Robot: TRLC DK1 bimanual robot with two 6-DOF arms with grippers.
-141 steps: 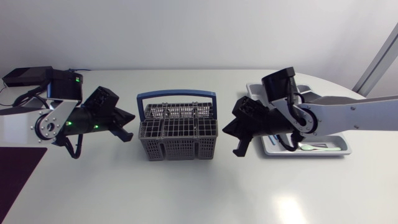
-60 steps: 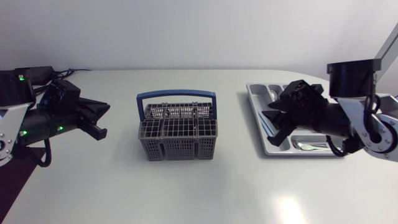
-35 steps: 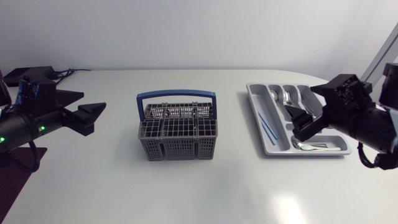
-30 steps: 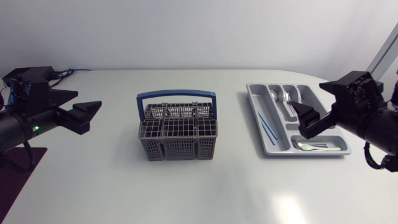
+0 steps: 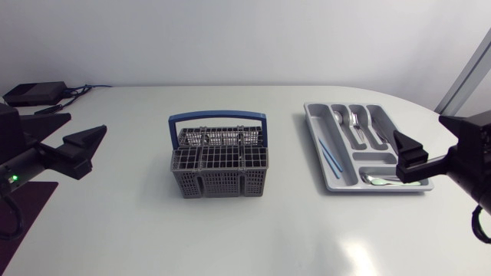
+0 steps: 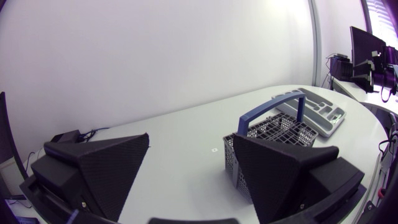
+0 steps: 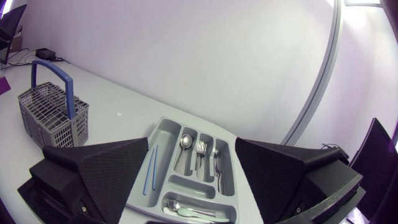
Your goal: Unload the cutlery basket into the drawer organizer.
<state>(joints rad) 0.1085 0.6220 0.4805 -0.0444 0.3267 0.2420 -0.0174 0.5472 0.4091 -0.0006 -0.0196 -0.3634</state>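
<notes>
**A:** Head view, containers?

**B:** One grey cutlery basket [image 5: 219, 165] with a blue handle, mid-counter. Its contents are not legible through the grid top. One grey drawer organizer [image 5: 327, 178], well apart from it toward the right arm. Its long compartment on the basket's side holds a pair of blue sticks [image 5: 331, 156]. The far compartments hold a spoon [image 5: 343, 119] and forks [image 5: 358, 123]. The near cross compartment holds another spoon [image 5: 381, 180].

**A:** Hands?

**B:** The left hand [image 5: 86, 123] and right hand [image 5: 419, 134] are each at their own side edge, clear of both containers.

**A:** Surface?

**B:** White counter [image 5: 253, 230], with a small black box [image 5: 34, 93] and its cables at the far left corner.

**A:** Left wrist view?

**B:** The left hand's [image 6: 193, 168] fingers are spread wide with nothing between them. The basket [image 6: 273, 134] is ahead, with the organizer [image 6: 314, 112] beyond it.

**A:** Right wrist view?

**B:** The right hand [image 7: 193, 152] is likewise agape and empty. The organizer [image 7: 163, 127] is directly ahead, with its cutlery sorted by compartment. The basket [image 7: 53, 112] is far off to one side, and a plain white wall stands behind.
</notes>
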